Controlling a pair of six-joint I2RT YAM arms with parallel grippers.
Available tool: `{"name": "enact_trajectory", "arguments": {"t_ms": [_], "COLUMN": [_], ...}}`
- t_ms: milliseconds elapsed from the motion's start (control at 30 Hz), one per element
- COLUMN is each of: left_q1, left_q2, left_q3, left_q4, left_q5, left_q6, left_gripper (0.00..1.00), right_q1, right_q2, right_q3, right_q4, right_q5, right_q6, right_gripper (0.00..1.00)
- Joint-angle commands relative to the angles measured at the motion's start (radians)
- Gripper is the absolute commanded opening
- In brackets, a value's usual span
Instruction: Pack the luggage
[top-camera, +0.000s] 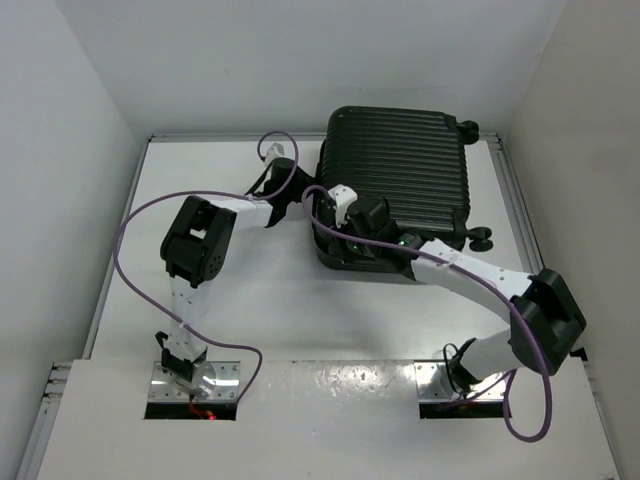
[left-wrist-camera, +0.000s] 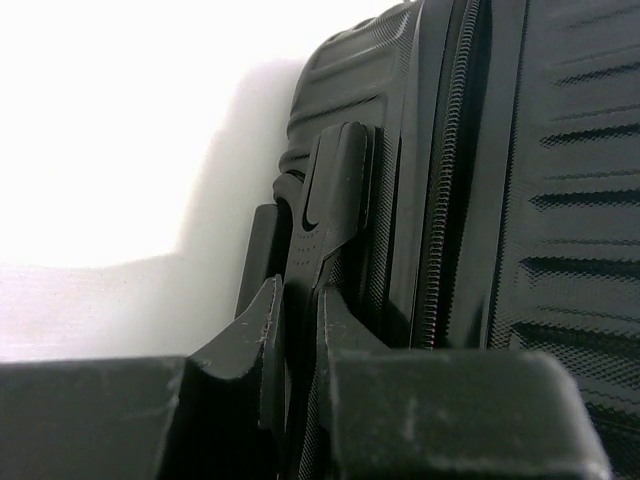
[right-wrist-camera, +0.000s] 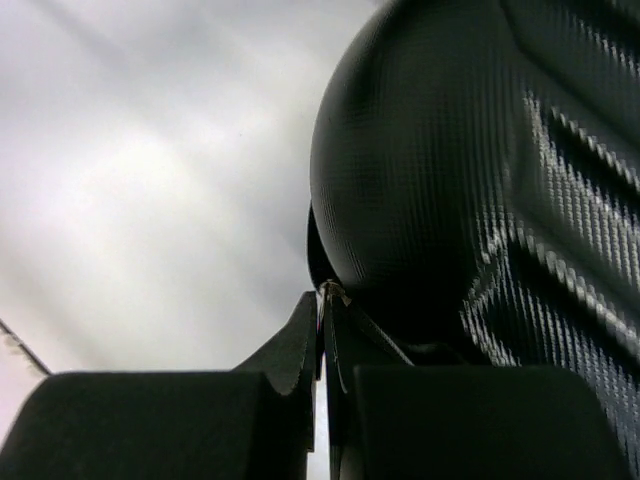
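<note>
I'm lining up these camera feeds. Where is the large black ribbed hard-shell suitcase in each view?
Top external: large black ribbed hard-shell suitcase, upper centre-right.
Left wrist: suitcase fills the right half, zipper running vertically.
Right wrist: its rounded corner fills the right side.
Shared landmark: the shell's raised ribs.

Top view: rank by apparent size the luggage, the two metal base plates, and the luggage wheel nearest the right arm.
1. Luggage, by far the largest.
2. Left base plate and right base plate, which look alike, so unranked.
3. Wheel, the smallest.
</note>
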Motion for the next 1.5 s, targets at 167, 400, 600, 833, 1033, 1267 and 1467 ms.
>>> {"name": "enact_trajectory", "arguments": {"t_ms": [167,400,600,833,1033,1267,1467], "left_q1": [-0.106,-0.115,-0.115,-0.104,-0.092,0.0,0.102], "left_q2": [0.014,0.003,0.035,0.035,-0.026,-0.156,-0.297], "left_q3": [0.021,0.01,0.03,0.066,0.031,-0.022,-0.055], "left_q4": [0.011,0.014,0.014,0.023,0.0,-0.06,-0.187], "left_q5": [0.087,0.075,0.075,0.082,0.108,0.19,0.251], "left_q6": [-0.074,-0.034,-0.079,0.021,0.119,0.272,0.479], "left_gripper": [0.0,0.0,0.0,0.12,0.72,1.0,1.0], "right_q1": [0.063,0.023,0.04,0.023,-0.025,-0.315,-0.591], "right_q2": [0.066,-0.026,0.076,0.094,-0.1,-0.266,-0.264], "right_q3": [0.206,0.101,0.218,0.264,0.216,0.33,0.432], "right_q4": [0.244,0.326,0.341,0.279,0.178,-0.355,-0.782], "right_q5": [-0.036,-0.085,-0.151,-0.194,-0.085,-0.27,-0.295], "right_q6": [-0.018,-0.082,-0.067,-0.098,-0.242,-0.51,-0.703], "right_gripper": [0.0,0.0,0.0,0.41,0.71,0.82,0.71]}}
